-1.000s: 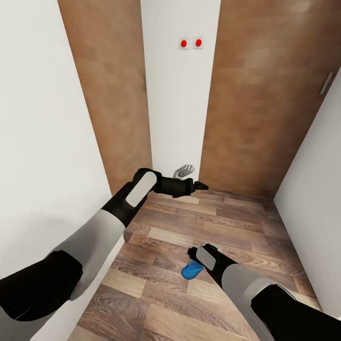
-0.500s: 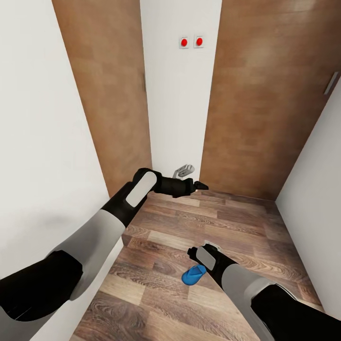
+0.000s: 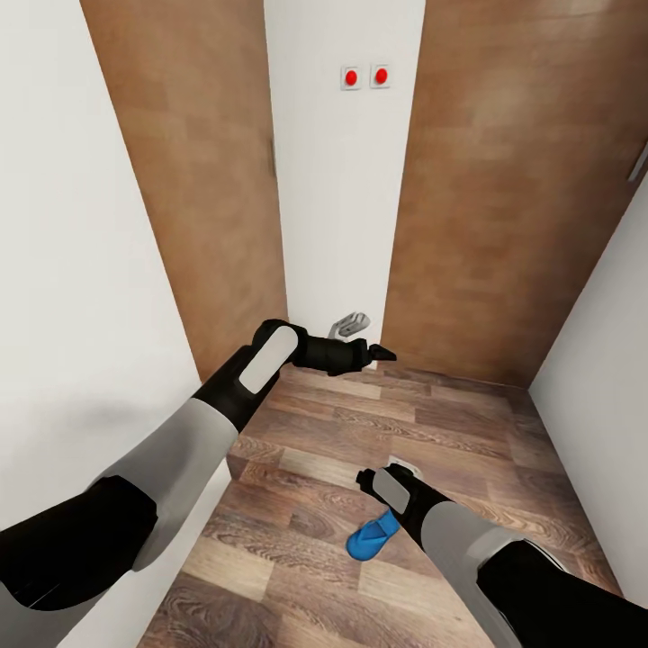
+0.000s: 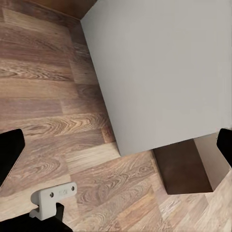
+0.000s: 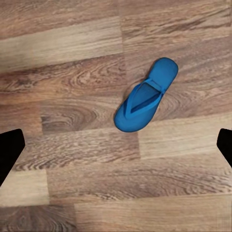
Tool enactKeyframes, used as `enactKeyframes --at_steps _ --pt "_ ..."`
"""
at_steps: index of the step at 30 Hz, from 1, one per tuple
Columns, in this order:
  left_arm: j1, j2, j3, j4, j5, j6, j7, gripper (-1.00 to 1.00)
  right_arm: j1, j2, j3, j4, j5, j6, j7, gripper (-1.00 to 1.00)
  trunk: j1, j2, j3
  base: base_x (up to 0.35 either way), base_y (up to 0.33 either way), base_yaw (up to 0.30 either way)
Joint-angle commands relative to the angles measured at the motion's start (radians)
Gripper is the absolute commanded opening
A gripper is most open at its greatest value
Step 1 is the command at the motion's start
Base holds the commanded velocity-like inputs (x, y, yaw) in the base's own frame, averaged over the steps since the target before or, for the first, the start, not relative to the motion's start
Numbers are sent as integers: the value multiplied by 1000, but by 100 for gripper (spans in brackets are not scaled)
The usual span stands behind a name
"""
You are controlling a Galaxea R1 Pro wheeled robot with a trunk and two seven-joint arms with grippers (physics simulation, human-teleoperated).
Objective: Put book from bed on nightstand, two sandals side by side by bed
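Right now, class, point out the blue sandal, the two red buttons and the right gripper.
Blue sandal (image 5: 143, 98): right wrist view, on the footbed under the thong straps.
Red buttons (image 3: 351, 78): head view, on the left button.
Right gripper (image 3: 368, 480): head view, at the fingertips above the sandal.

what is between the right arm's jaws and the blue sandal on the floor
Nothing visible. The blue sandal lies flat on bare wood floor, and the right wrist view looks straight at it between the open jaws of the right gripper, with only open air and planks around it.
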Motion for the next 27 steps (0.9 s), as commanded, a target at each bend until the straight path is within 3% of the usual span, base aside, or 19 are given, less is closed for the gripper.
enactKeyframes --at_steps 1,27 --pt "-1 0 0 0 -4 2 -4 100 0 0 8 -2 -5 4 -6 100 0 0 -1 201 0 0" --pt "-1 0 -1 0 -4 2 -6 100 0 2 9 -1 -4 -7 -8 100 8 -14 -7 27 0 0"
